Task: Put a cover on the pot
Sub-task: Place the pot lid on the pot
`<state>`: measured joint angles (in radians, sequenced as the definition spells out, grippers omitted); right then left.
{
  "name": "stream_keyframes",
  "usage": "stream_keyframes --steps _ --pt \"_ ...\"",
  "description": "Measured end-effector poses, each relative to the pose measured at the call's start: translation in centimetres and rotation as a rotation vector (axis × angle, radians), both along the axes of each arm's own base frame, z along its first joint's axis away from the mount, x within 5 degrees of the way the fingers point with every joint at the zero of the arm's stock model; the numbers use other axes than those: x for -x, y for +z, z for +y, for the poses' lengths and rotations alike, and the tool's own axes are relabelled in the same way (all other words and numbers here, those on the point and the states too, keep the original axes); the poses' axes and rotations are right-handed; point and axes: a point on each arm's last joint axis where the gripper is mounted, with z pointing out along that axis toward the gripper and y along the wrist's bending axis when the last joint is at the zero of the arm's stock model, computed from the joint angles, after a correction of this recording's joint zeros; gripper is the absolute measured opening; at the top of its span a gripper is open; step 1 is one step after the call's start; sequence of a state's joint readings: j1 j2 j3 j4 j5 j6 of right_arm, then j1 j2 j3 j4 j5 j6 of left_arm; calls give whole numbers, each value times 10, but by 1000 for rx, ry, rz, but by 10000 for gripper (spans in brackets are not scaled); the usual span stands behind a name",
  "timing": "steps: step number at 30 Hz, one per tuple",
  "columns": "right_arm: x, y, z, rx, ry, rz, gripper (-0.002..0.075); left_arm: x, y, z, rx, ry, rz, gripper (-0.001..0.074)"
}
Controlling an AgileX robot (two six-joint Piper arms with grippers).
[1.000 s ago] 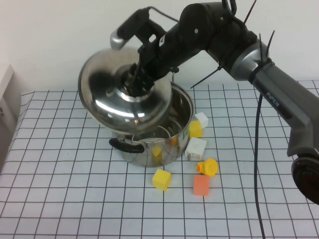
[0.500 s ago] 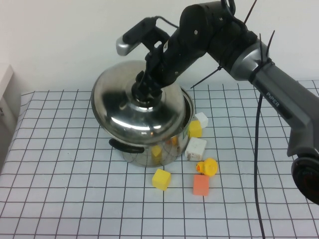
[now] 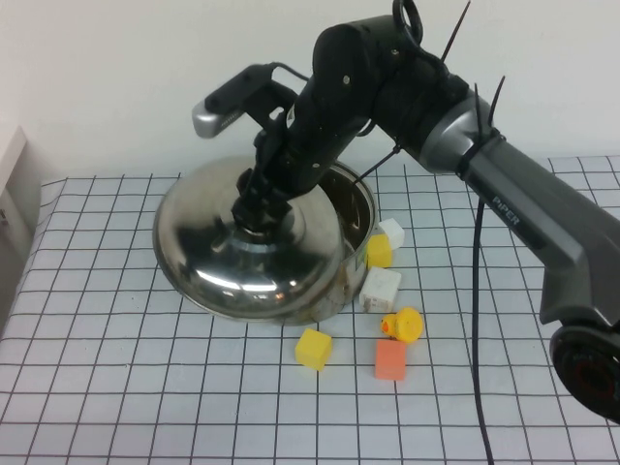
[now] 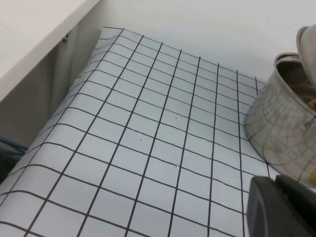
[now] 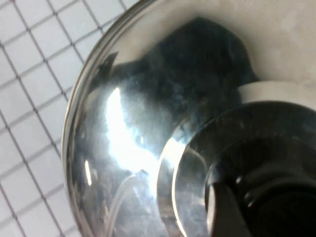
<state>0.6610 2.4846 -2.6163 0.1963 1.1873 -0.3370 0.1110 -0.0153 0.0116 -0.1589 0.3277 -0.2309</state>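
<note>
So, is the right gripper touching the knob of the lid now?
Touching. In the high view the right gripper is clamped on the black knob at the centre of the lid, no gap visible.

Bright, even light; strong glare on the steel lid [image 5: 123, 148], soft blur in the right wrist view.

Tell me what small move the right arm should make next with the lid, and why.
Probably shift the lid toward the robot's right and level it. The right gripper holds its knob, but the lid sits tilted and off-center, leaving the pot rim exposed. The left gripper stays parked.
</note>
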Motion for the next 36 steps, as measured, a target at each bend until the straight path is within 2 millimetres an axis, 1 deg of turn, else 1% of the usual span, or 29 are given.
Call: stream_keyframes --steps 2,5,9,12,19,21,25,30,33,36 --pt "-1 4 5 -27 -34 -40 349 0 0 0 0 0 0 -3" --pt "3 11 19 -79 -94 -118 349 0 0 0 0 0 0 -3" --pt "13 25 39 -147 -160 -216 349 0 0 0 0 0 0 -3" --pt "19 29 50 -179 -208 -273 349 0 0 0 0 0 0 -3" --pt "23 37 58 -220 -335 -378 349 0 0 0 0 0 0 -3" --pt "24 39 62 -252 -332 -385 349 0 0 0 2 1 0 -3" --pt "29 42 70 -311 -267 -381 349 0 0 0 2 1 0 -3" --pt "34 43 77 -331 -180 -396 349 0 0 0 2 1 0 -3" --pt "37 40 78 -296 -131 -385 349 0 0 0 2 1 0 -3" --pt "35 34 69 -196 -121 -345 349 0 0 0 2 1 0 -3"
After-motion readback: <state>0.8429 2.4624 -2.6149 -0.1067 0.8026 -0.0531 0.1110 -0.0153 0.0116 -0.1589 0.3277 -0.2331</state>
